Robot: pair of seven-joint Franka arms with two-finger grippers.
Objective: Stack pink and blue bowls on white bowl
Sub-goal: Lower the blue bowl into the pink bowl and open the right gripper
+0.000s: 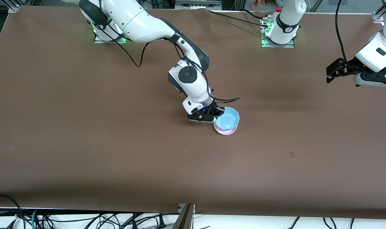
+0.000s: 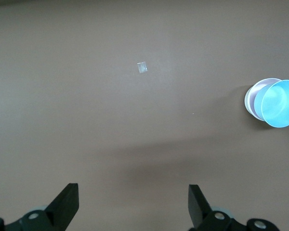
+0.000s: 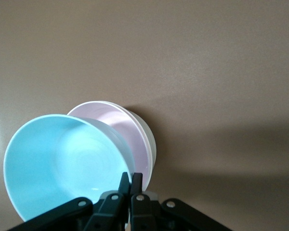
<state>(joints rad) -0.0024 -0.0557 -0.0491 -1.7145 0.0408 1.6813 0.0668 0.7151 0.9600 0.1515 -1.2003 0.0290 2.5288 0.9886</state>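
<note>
My right gripper (image 1: 216, 114) is shut on the rim of the light blue bowl (image 1: 227, 120), which it holds tilted over the pink bowl (image 1: 226, 130). In the right wrist view the gripper (image 3: 130, 180) pinches the blue bowl (image 3: 62, 163) at its rim. The pink bowl (image 3: 120, 125) sits nested in the white bowl (image 3: 151, 140), of which only the outer rim shows. My left gripper (image 1: 334, 71) is open and empty, held high over the left arm's end of the table, and waits. Its wrist view shows its gripper (image 2: 133, 192), the blue bowl (image 2: 279, 103) and the pink bowl (image 2: 254, 96).
The brown table (image 1: 84, 143) carries a small square of tape (image 1: 291, 155), nearer to the front camera than the bowls; it also shows in the left wrist view (image 2: 142, 67). Cables hang along the table's front edge (image 1: 116, 219).
</note>
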